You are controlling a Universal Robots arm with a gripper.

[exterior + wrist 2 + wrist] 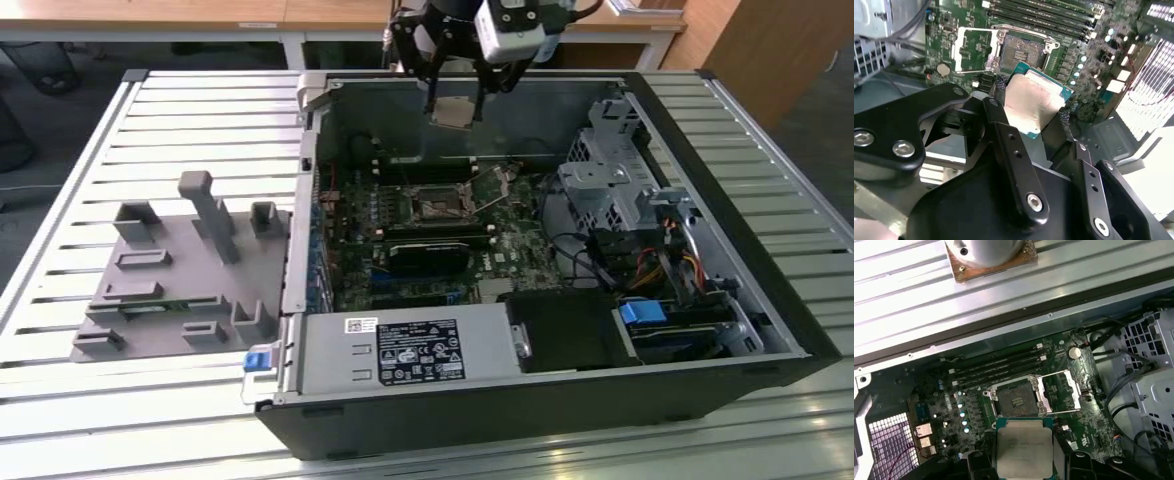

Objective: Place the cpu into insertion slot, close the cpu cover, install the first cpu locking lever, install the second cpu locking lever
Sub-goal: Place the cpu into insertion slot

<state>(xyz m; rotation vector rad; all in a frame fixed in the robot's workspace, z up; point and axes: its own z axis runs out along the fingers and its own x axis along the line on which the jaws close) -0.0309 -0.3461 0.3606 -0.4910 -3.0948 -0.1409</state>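
- The chip, square and dull silver on top, is held tilted in the air, apart from the socket.
- The black square socket is seen uncovered.
- The cover is swung open beside it.

Raised fingers pinching cpu

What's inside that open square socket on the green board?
Nothing: the insertion slot shows its bare contact bed, with the cpu cover swung open beside it. The gripper holds the cpu apart from it, hiding some board nearby.
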